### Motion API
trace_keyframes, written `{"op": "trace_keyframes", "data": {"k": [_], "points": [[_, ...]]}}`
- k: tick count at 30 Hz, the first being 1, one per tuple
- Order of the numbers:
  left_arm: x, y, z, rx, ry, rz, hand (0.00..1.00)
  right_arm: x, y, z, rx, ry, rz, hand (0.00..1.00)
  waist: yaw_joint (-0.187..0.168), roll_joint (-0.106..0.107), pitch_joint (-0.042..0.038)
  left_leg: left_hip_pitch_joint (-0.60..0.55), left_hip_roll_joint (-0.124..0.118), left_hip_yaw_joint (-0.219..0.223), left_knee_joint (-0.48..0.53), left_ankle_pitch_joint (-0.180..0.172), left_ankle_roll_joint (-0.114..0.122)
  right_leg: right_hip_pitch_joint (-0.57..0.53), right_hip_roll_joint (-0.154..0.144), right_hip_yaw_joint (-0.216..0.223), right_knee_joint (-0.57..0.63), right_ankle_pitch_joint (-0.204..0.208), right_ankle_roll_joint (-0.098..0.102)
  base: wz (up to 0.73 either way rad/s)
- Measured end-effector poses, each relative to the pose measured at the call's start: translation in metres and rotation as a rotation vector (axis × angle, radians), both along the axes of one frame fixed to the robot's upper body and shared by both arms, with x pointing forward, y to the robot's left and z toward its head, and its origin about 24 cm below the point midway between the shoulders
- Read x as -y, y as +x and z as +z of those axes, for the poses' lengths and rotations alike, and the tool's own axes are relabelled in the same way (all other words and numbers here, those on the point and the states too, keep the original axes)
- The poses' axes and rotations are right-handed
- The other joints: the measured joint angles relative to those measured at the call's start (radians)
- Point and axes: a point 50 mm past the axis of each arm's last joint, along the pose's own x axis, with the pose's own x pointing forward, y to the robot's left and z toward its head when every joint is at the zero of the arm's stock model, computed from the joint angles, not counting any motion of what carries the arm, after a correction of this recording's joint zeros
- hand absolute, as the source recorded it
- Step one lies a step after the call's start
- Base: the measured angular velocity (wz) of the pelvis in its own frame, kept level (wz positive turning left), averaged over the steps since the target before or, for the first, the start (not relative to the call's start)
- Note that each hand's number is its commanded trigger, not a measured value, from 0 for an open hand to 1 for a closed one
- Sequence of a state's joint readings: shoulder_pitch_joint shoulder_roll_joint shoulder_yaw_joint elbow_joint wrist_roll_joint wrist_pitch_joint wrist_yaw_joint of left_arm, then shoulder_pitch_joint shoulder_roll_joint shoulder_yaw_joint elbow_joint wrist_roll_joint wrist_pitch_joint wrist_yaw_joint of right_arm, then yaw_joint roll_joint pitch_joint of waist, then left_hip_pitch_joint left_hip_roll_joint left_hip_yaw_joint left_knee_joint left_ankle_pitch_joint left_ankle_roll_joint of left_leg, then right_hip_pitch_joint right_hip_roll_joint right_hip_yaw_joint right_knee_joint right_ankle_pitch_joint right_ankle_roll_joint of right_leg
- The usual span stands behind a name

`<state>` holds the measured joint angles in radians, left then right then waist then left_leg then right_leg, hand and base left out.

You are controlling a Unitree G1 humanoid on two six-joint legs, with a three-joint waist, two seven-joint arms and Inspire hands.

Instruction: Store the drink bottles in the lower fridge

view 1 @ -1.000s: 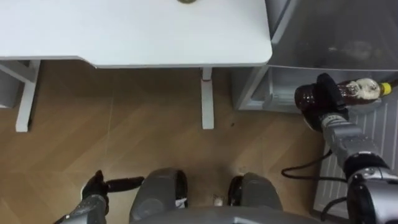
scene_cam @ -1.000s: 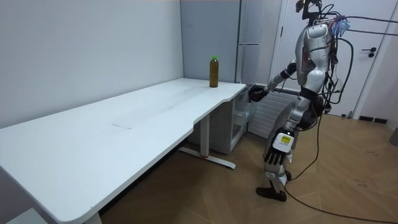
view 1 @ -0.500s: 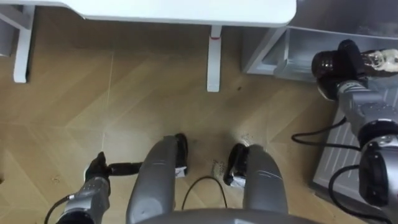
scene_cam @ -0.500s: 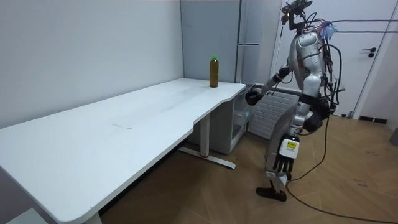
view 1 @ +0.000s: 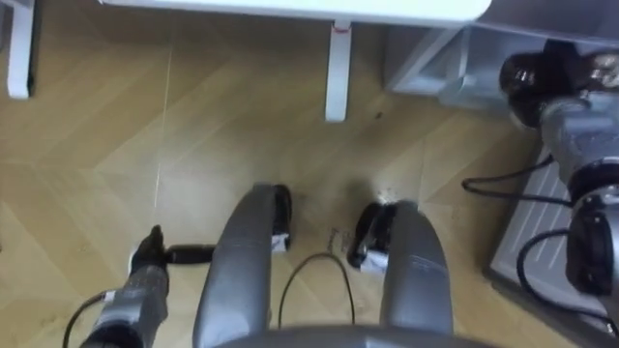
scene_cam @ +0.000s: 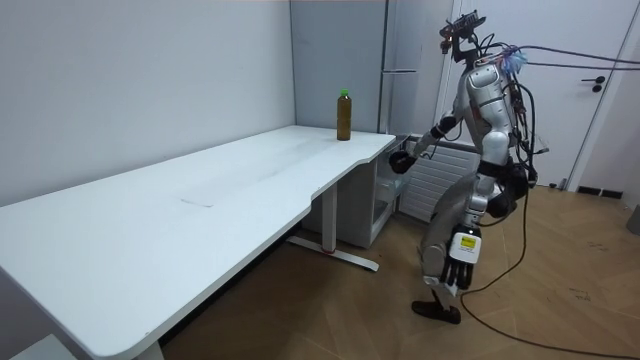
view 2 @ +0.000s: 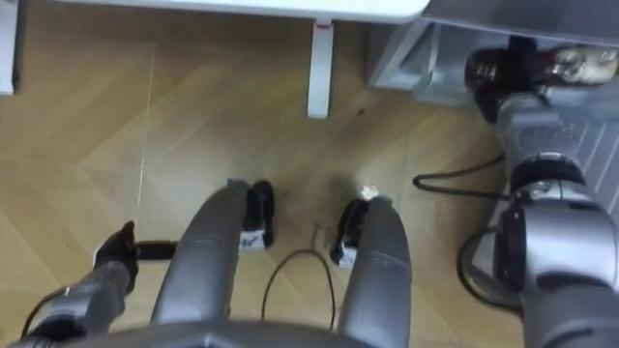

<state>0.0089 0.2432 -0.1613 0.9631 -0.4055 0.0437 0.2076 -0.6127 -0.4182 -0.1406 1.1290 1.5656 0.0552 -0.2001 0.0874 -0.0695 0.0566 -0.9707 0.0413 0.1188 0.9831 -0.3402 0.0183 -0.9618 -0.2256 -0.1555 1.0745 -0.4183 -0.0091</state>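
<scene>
A brown drink bottle with a pale label lies sideways in my right hand, which is shut on it. I hold it in front of the open lower fridge compartment, at the upper right of the eye views. In the room view I stand with bent knees by the tall grey fridge, right hand stretched towards it. A second brown bottle with a green cap stands on the white table near its far corner. My left hand hangs open at my side.
The table's edge and a white leg lie just left of the fridge. A white ribbed panel stands to my right. A dark cable runs over the wooden floor.
My body has leaned in and my knees have bent more. The right hand with the bottle has gone lower and closer to the lower fridge. The eye views have tilted down.
</scene>
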Motion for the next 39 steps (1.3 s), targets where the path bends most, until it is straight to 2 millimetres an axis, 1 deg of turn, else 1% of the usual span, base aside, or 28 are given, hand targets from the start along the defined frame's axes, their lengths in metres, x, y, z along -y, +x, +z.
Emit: {"op": "trace_keyframes", "data": {"k": [2, 5, 6, 7, 10, 13, 17, 23, 28, 31, 35, 39], "points": [[-0.002, -0.001, 0.0, -0.004, 0.011, 0.002, 0.0, 0.001, 0.0, 0.001, 0.0, -0.004, -0.001, 1.0, -0.001, -0.001, 0.0005, -0.003, 0.003, -0.002, 0.032, -0.017, -0.001, -0.001, -0.001, 0.004, 0.029, -0.018, 0.001, 0.0], [-0.002, -0.001, 0.0, -0.004, 0.014, 0.002, 0.0, 0.003, 0.001, 0.005, -0.001, -0.016, -0.001, 1.0, -0.001, -0.001, 0.0005, -0.009, 0.006, -0.002, 0.064, -0.033, 0.0, -0.006, -0.003, 0.008, 0.058, -0.032, 0.001, 0.0], [-0.002, -0.001, 0.001, -0.003, 0.017, 0.003, 0.0, 0.003, 0.003, 0.007, 0.003, -0.018, -0.002, 0.39, -0.001, -0.001, 0.0005, -0.013, 0.006, -0.002, 0.071, -0.036, 0.0, -0.01, -0.003, 0.009, 0.064, -0.034, 0.002, 0.0], [-0.003, -0.001, 0.001, -0.002, 0.023, 0.007, 0.0, 0.005, 0.005, 0.011, 0.013, -0.024, -0.005, 0.0, -0.001, -0.001, 0.0005, -0.022, 0.007, -0.002, 0.088, -0.041, 0.001, -0.019, -0.007, 0.01, 0.081, -0.039, 0.0, 0.0], [-0.005, -0.002, 0.001, -0.005, 0.035, 0.011, 0.0, 0.007, 0.009, 0.019, 0.035, -0.037, -0.019, 0.0, 0.0, -0.001, 0.0004, -0.039, 0.006, -0.003, 0.132, -0.06, 0.003, -0.034, -0.017, 0.011, 0.125, -0.058, -0.003, 0.02], [-0.006, -0.002, 0.001, -0.005, 0.04, 0.011, 0.0, 0.007, 0.011, 0.023, 0.047, -0.042, -0.022, 0.0, 0.002, 0.0, -0.0001, -0.046, 0.006, -0.011, 0.162, -0.072, 0.003, -0.035, -0.018, 0.01, 0.148, -0.072, -0.001, 0.02], [-0.005, -0.006, 0.002, -0.002, 0.037, 0.01, 0.0, 0.008, 0.011, 0.024, 0.049, -0.043, -0.03, 0.0, 0.004, 0.001, -0.0007, -0.048, 0.008, -0.011, 0.18, -0.078, 0.006, -0.036, -0.018, 0.014, 0.164, -0.078, 0.003, 0.0], [-0.006, -0.017, -0.001, -0.026, 0.037, 0.016, 0.0, 0.008, 0.011, 0.023, 0.047, -0.041, -0.032, 0.0, 0.004, 0.002, -0.0009, -0.047, 0.008, -0.011, 0.182, -0.078, 0.006, -0.035, -0.017, 0.014, 0.166, -0.078, 0.004, 0.0], [-0.007, -0.02, -0.002, -0.033, 0.038, 0.017, 0.0, 0.009, 0.008, 0.019, 0.031, -0.04, -0.037, 0.0, 0.006, 0.002, -0.0011, -0.047, 0.008, -0.011, 0.186, -0.079, 0.005, -0.035, -0.019, 0.014, 0.173, -0.081, 0.002, 0.0], [-0.01, -0.022, -0.001, -0.035, 0.043, 0.016, 0.0, 0.012, 0.004, 0.015, 0.017, -0.046, -0.048, 0.0, 0.005, 0.003, -0.0015, -0.047, 0.015, -0.01, 0.195, -0.084, 0.003, -0.035, -0.017, 0.013, 0.18, -0.085, -0.003, -0.04], [-0.012, -0.023, 0.001, -0.02, 0.044, 0.007, 0.0, 0.023, 0.003, 0.025, 0.057, -0.09, -0.062, 0.0, 0.005, 0.004, -0.0022, -0.045, 0.018, -0.01, 0.197, -0.084, 0.002, -0.033, -0.016, 0.01, 0.181, -0.085, -0.007, -0.01], [-0.015, -0.027, 0.001, -0.038, 0.049, 0.007, 0.0, 0.022, 0.002, 0.022, 0.048, -0.11, -0.04, 0.0, 0.007, 0.004, -0.0022, -0.033, 0.019, -0.009, 0.196, -0.086, -0.001, -0.024, -0.013, 0.013, 0.181, -0.085, -0.007, -0.02]]}}
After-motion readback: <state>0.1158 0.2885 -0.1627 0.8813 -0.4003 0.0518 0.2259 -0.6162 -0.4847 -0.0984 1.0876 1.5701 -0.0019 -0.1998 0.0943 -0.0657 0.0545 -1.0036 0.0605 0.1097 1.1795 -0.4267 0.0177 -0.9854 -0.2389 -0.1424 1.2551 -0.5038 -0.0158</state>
